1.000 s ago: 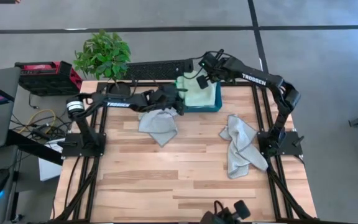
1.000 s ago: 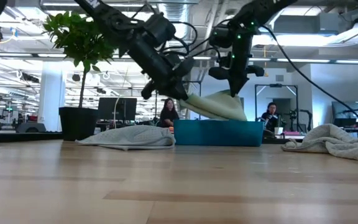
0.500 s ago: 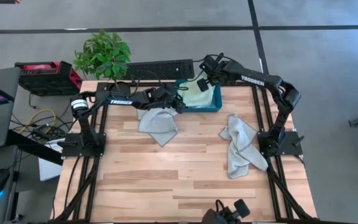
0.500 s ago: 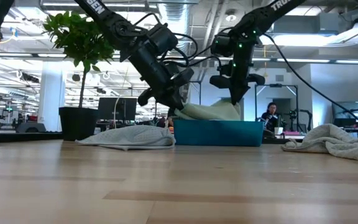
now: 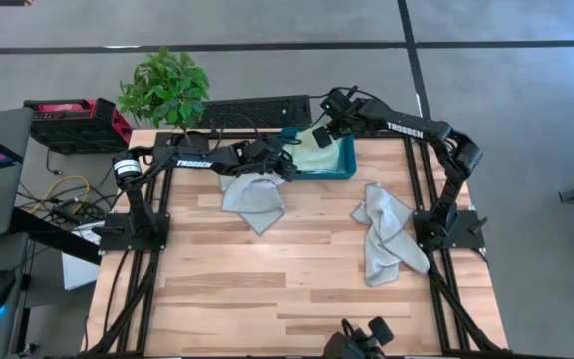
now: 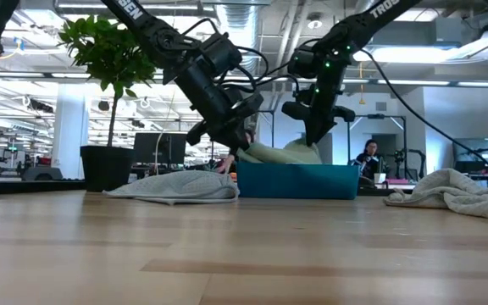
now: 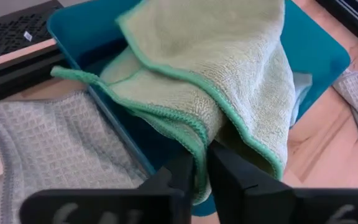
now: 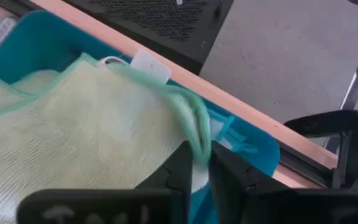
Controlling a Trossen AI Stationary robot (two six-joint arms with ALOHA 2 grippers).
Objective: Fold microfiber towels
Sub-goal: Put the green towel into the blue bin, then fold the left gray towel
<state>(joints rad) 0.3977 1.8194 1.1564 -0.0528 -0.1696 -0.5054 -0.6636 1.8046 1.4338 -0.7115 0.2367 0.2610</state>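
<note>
Jaws of the left gripper (image 7: 202, 163) and right gripper (image 8: 201, 158) are each pinching an edge of the light green towel (image 5: 314, 153), which is sagging into the teal bin (image 6: 295, 180); a grey towel (image 5: 255, 198) is lying beside the bin.

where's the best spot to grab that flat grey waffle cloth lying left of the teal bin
Probably the pale grey waffle-weave towel is best pinched at its front corner pointing toward the table's middle, coming from above: it lies flat and spread there, clear of the teal plastic bin and both grippers.
</note>
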